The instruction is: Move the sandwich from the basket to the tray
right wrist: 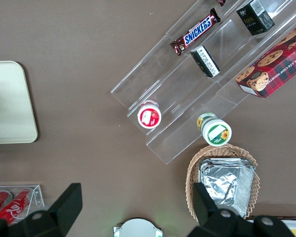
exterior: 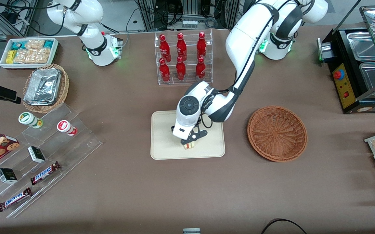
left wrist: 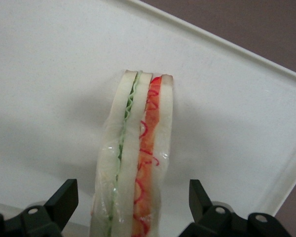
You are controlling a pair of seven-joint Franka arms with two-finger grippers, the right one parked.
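Note:
The sandwich (exterior: 189,145) stands on its edge on the cream tray (exterior: 164,130), near the tray's rim closest to the front camera. In the left wrist view the sandwich (left wrist: 138,163) shows pale bread with a green layer and a red layer, resting on the tray (left wrist: 49,74). My left gripper (exterior: 190,141) is low over the tray and straddles the sandwich. The gripper (left wrist: 132,190) is open, with a gap between each finger and the bread. The reddish-brown wicker basket (exterior: 277,133) sits beside the tray toward the working arm's end, with nothing in it.
A clear rack of red bottles (exterior: 183,58) stands farther from the front camera than the tray. Toward the parked arm's end are a tan wicker basket of foil trays (exterior: 46,87), a white bin of snacks (exterior: 28,52) and an acrylic stepped display (exterior: 44,152). A black food warmer (exterior: 359,71) stands at the working arm's end.

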